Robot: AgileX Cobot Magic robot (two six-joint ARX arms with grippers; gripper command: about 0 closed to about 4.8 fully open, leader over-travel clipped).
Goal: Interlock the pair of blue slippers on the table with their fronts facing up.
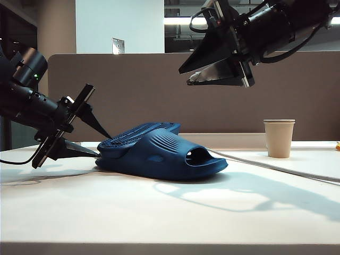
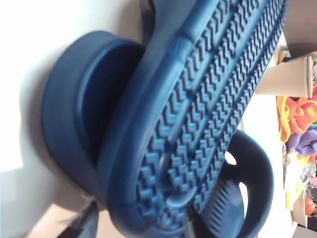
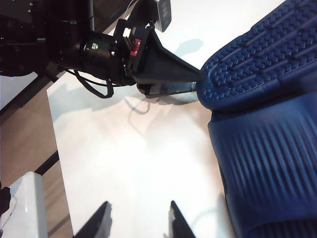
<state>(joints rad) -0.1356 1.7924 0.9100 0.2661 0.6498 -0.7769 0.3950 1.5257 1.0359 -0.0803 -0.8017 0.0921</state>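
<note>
Slippers (image 1: 159, 151) lie nested at centre left of the exterior view on the white desk (image 1: 170, 212), one upright with its strap up, the other sole-up across it. The left pincer (image 1: 95, 139), at the left edge, has its fingers apart around the heel end of the sole-up slipper. The right pincer (image 1: 187, 76) hangs at upper right, fingers apart and empty; a paper cup (image 1: 279, 138) stands at right.

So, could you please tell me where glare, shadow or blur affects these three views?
Exterior view: the raised right tool casts a broad shadow on the table beside the slippers. Left wrist view: the table is blown out white and the near sole looks soft. Right wrist view: sharp, with warm glare on the tabletop.
</note>
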